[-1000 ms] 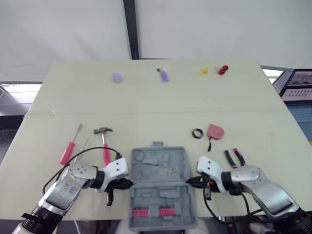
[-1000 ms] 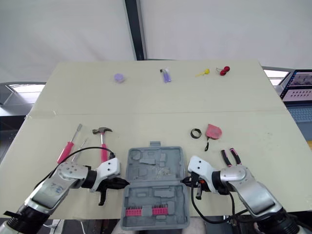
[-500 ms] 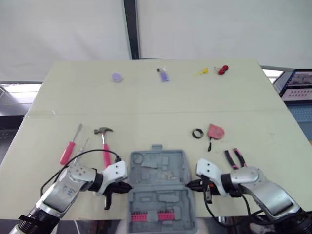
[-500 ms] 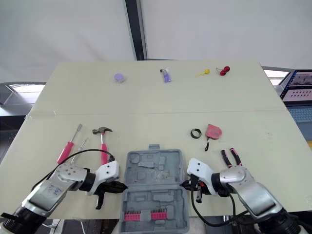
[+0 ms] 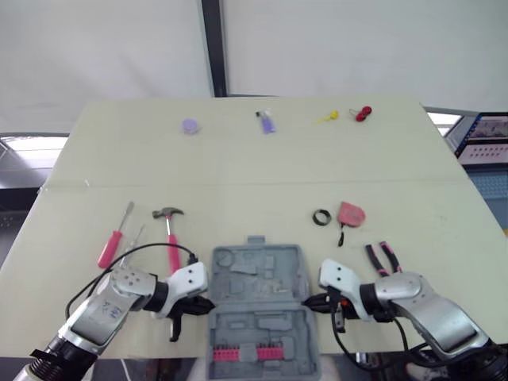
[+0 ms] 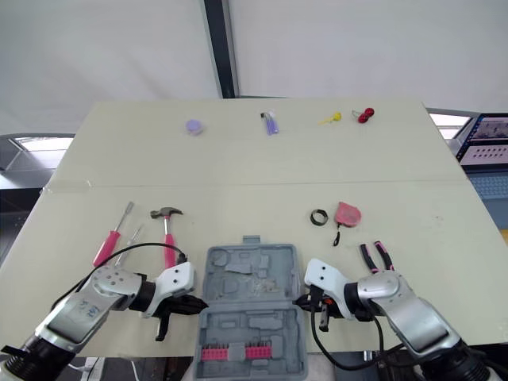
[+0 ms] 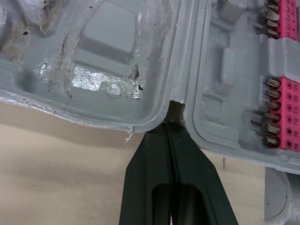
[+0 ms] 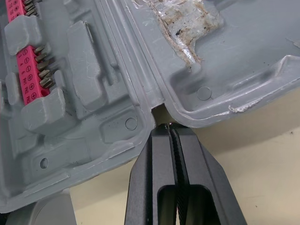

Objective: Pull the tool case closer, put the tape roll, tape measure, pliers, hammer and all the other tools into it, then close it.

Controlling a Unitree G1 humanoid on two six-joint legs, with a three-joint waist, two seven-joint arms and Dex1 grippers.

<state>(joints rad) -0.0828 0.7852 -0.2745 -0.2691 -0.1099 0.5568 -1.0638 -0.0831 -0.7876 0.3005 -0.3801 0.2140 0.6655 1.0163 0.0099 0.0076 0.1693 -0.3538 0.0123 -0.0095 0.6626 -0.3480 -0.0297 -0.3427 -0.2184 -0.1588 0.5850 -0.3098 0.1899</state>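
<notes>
Tool case (image 5: pixel 258 305): lies open and flat at the near edge of the counter (image 5: pixel 238 175), lid half on the far side, tray half on the near side. A pink bit holder (image 5: pixel 248 352) is seated in the tray half. The near rim is seen to project over the counter edge.

Left gripper (image 5: pixel 208 303): set against the left end of the case's hinge line. In the left wrist view the jaws are pressed together, tips lodged in the hinge notch. Whether any plastic is nipped between them cannot be told.

Right gripper (image 5: pixel 308 302): set against the right end of the hinge line. In the right wrist view the jaws are likewise pressed together, tips at the mouth of the notch.

Change noted: against the frame of 1.0 s ago, the case and both grippers are found nearer the robot, and the far objects are unshifted, so the camera is taken as steady. Against 0.5 s ago, no displacement is detected.

Loose tools, all on the counter outside the case:
- hammer (image 5: pixel 169 238), pink handle, left of the case, near the left arm
- pink screwdriver (image 5: pixel 111 242), further left
- tape roll (image 5: pixel 321 216) and tape measure (image 5: pixel 350 213), side by side beyond the right gripper
- pliers (image 5: pixel 383 257), just beyond the right arm
</notes>
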